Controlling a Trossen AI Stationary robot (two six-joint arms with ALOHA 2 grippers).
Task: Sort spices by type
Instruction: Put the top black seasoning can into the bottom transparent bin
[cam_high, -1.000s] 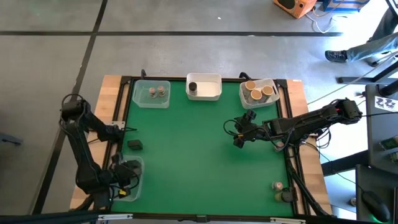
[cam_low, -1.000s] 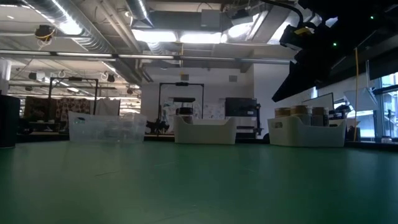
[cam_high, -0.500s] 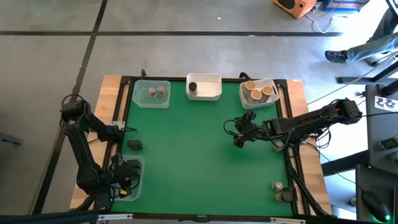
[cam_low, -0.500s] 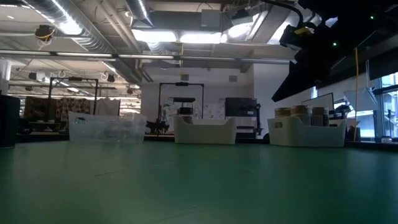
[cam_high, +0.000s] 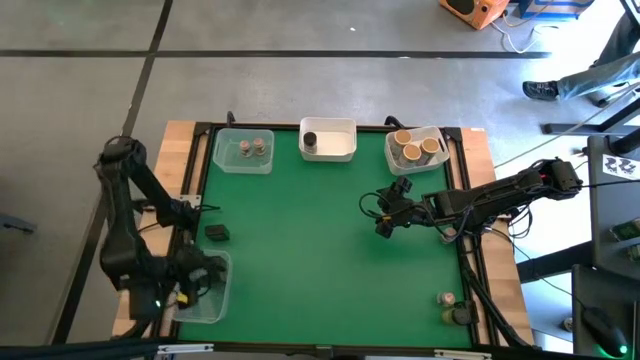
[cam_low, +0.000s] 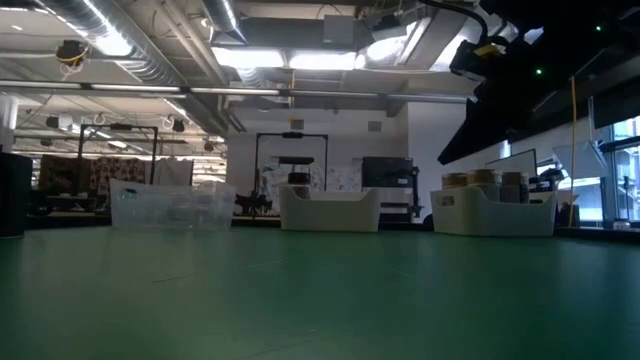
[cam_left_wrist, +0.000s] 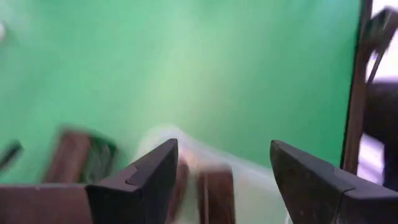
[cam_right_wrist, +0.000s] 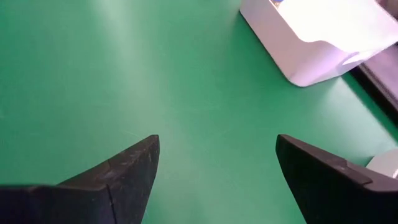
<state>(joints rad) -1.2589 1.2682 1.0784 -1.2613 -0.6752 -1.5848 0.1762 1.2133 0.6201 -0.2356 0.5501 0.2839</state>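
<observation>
My left gripper (cam_high: 192, 281) (cam_left_wrist: 221, 149) hangs open above a clear tub (cam_high: 208, 300) at the table's near left corner. In the left wrist view, brown blocky spices (cam_left_wrist: 210, 186) lie in that tub below the fingers. Another dark blocky spice (cam_high: 216, 233) (cam_left_wrist: 74, 155) rests on the green mat beside the tub. My right gripper (cam_high: 386, 224) (cam_right_wrist: 217, 146) stands open over bare mat right of centre. Two small jars (cam_high: 452, 306) stand at the near right corner.
Three tubs line the far edge. A clear one (cam_high: 243, 152) (cam_low: 170, 208) holds two grey-lidded jars. A white one (cam_high: 328, 152) (cam_low: 328, 210) holds a dark cylinder (cam_high: 310, 140). Another white one (cam_high: 392, 152) (cam_right_wrist: 311, 50) holds tan-lidded jars (cam_high: 415, 148). The mat's middle is bare.
My left gripper has risen from the clear tub at the near left corner, and its arm has swung up with it. The right arm has kept still.
</observation>
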